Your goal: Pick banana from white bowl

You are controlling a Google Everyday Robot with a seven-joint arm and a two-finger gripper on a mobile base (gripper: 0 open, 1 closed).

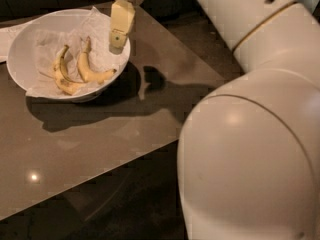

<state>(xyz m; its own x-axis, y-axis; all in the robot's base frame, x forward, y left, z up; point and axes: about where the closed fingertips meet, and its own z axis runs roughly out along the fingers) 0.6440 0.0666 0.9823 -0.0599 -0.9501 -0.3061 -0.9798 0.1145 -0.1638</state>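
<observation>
The white bowl (20,44) stands at the back left of the brown table and is lined with crumpled white paper. Two bananas lie in it. The banana (91,70) is the plumper one on the right, with its brownish stem pointing back and its dark tip to the right. A thinner, sharply curved banana (62,77) lies to its left. My gripper (116,45) hangs over the bowl's right rim, just right of the banana's stem and a little above it. It holds nothing that I can see.
My arm's large white casing (250,159) fills the right and front of the view. A white sheet (7,36) lies left of the bowl. The table's front edge (100,176) runs diagonally, with dark floor below and to the right.
</observation>
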